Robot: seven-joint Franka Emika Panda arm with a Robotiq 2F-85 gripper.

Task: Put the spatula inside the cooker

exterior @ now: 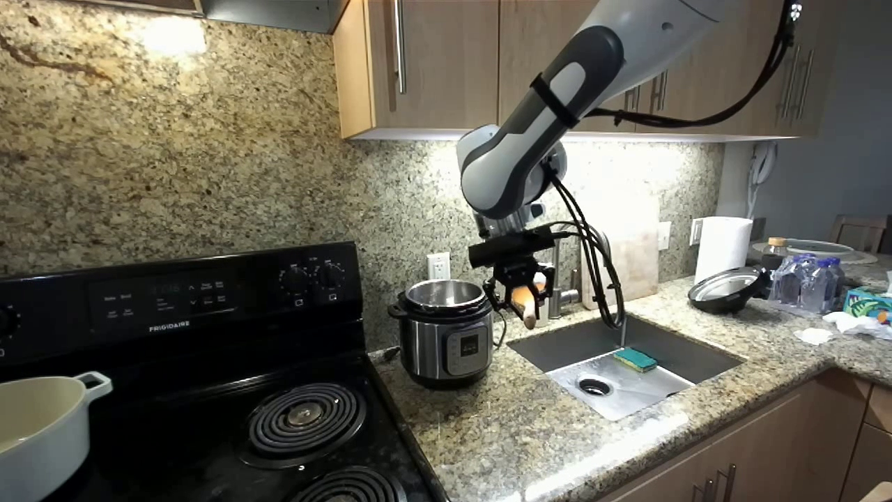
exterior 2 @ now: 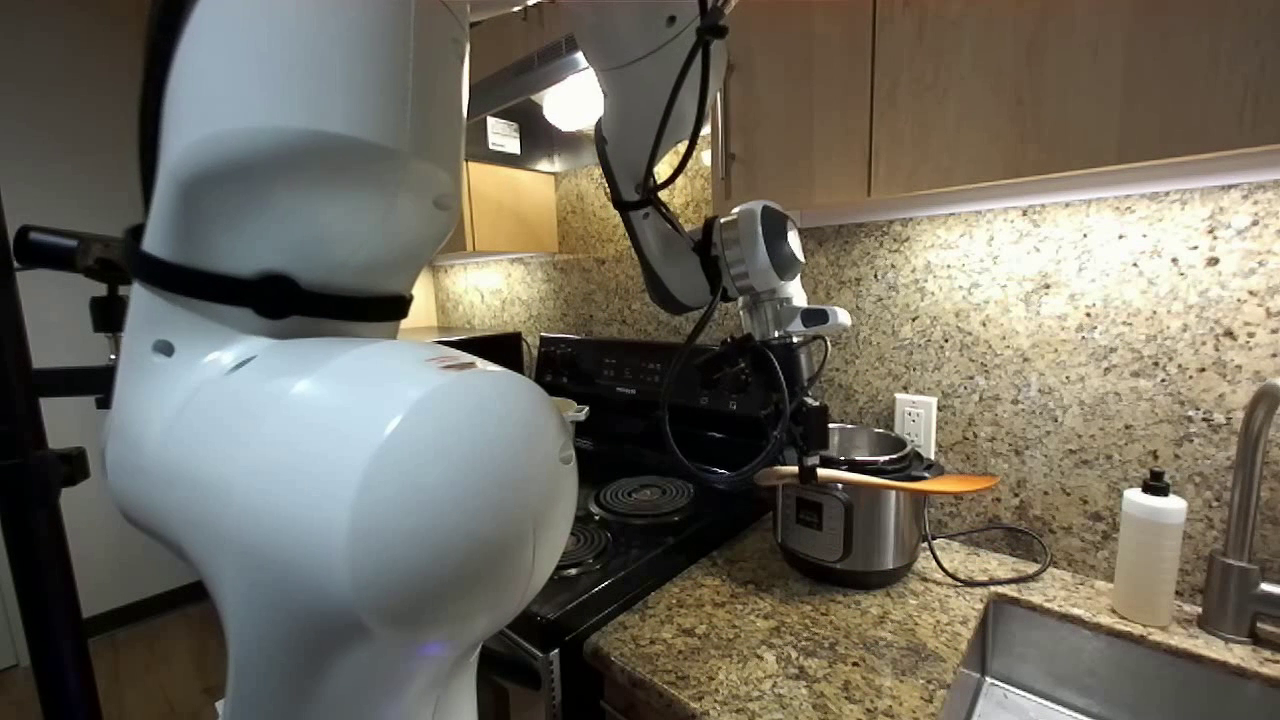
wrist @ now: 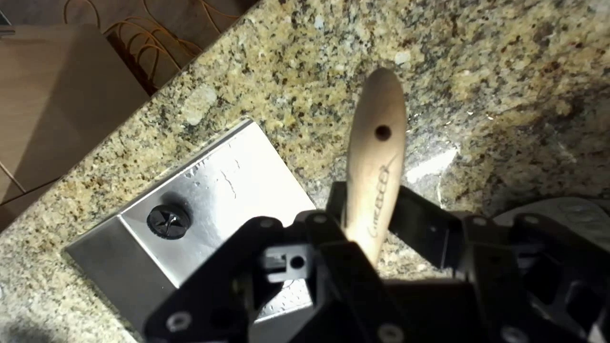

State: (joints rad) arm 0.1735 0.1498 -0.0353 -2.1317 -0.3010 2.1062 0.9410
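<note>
Granite worktop [exterior: 512, 418]: pincer [exterior: 520, 298] clamped on the handle of the spatula [exterior 2: 905, 484], in the air on the sink [exterior: 631, 399] side of the cooker [exterior: 432, 341]; long axis near level, head toward backsplash [exterior 2: 1050, 330]; likely needs tipping upright over the open mouth

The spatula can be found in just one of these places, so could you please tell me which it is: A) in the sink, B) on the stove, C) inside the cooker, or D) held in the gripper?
D: the wrist view shows the spatula clasped in the gripper, and in an exterior view it passes in front of the cooker rather than lying inside it.
</note>
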